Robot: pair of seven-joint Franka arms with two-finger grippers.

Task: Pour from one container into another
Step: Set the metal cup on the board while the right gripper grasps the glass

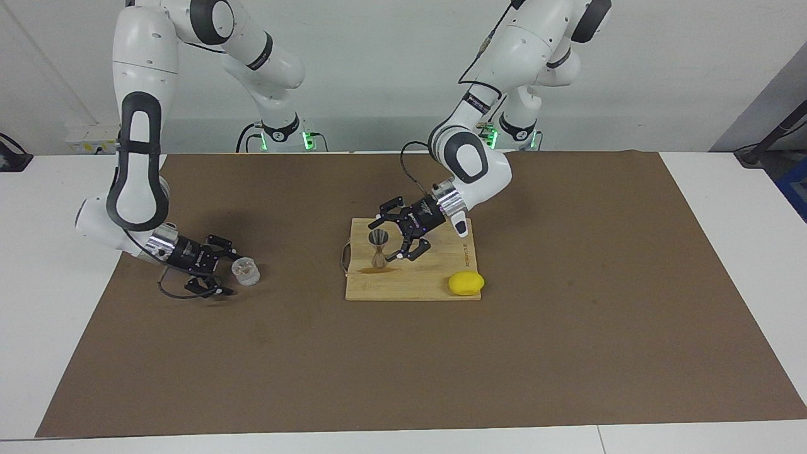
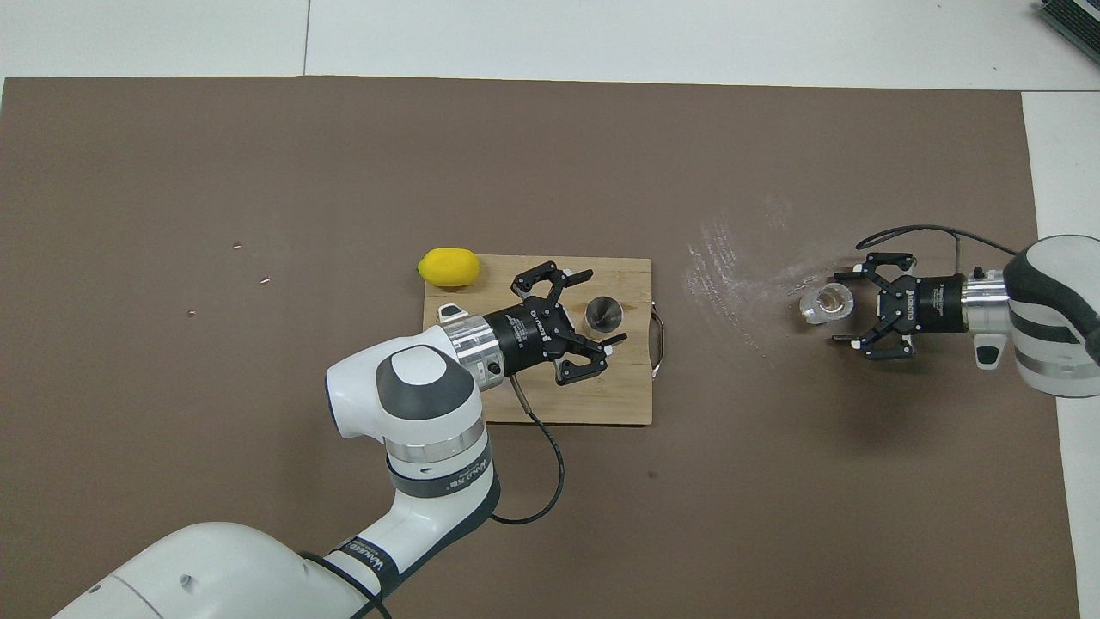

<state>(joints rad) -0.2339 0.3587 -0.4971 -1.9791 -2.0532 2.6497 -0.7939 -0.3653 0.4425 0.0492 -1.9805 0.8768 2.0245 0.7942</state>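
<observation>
Your left gripper (image 1: 396, 243), fingers apart beside the upright jigger (image 1: 379, 250), may topple it retreating; right gripper (image 1: 222, 272), seemingly apart, flanks the cup (image 1: 245, 272).

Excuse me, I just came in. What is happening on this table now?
Two robot arms prepare a pour. The left gripper is open beside the metal jigger, which stands upright on the wooden cutting board. The right gripper is open at the clear cup on the brown mat, not yet lifting it. A lemon lies at the board's corner.

Small print on left arm (image 2: 449, 478) and cutting board (image 1: 468, 253): unreadable.
</observation>
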